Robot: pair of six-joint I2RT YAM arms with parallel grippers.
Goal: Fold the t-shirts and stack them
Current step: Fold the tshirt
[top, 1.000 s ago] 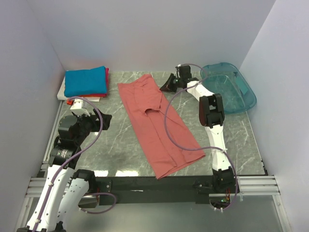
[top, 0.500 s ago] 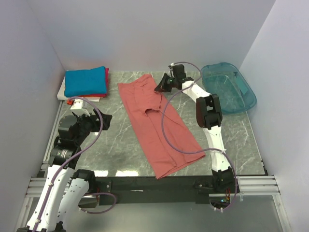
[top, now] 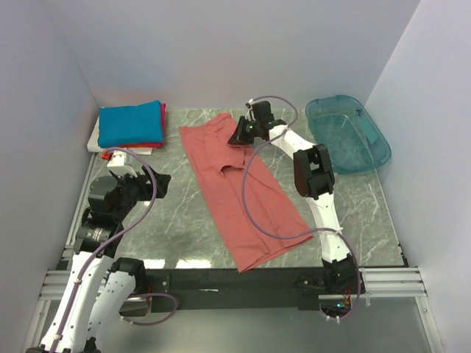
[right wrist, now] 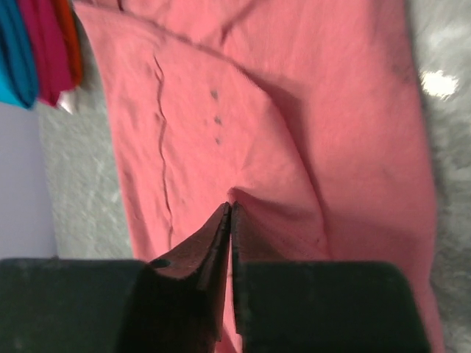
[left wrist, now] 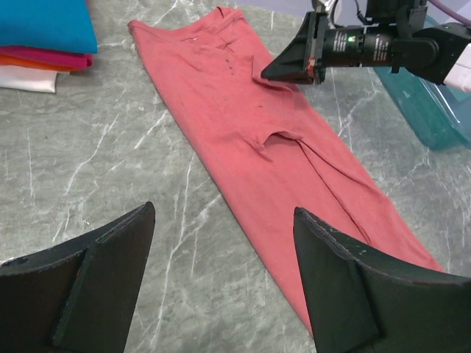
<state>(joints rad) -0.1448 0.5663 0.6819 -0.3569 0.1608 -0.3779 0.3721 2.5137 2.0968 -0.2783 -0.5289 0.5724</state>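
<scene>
A long salmon-pink t-shirt (top: 246, 195) (left wrist: 243, 110) (right wrist: 331, 110) lies slantwise across the table's middle. My right gripper (top: 234, 138) (left wrist: 265, 76) (right wrist: 231, 206) is over its upper right part near the collar. Its jaws are shut, and a small raised fold of the pink cloth is pinched at their tips. At the back left corner is a folded stack: a blue t-shirt (top: 131, 123) (left wrist: 44, 22) on top, then a red one (top: 140, 145) (left wrist: 44, 57) and a white one (top: 94, 140) (left wrist: 26, 77). My left gripper (top: 151, 187) (left wrist: 224, 209) hangs open above bare table, left of the pink shirt.
A translucent teal bin (top: 349, 136) (left wrist: 434, 118) stands at the back right, beside the right arm. White walls enclose the marble table (top: 169, 220) on three sides. The right arm's cable loops over the pink shirt.
My right gripper has moved left from beside the shirt's upper right edge to over the shirt near the collar. The left arm has not moved.
</scene>
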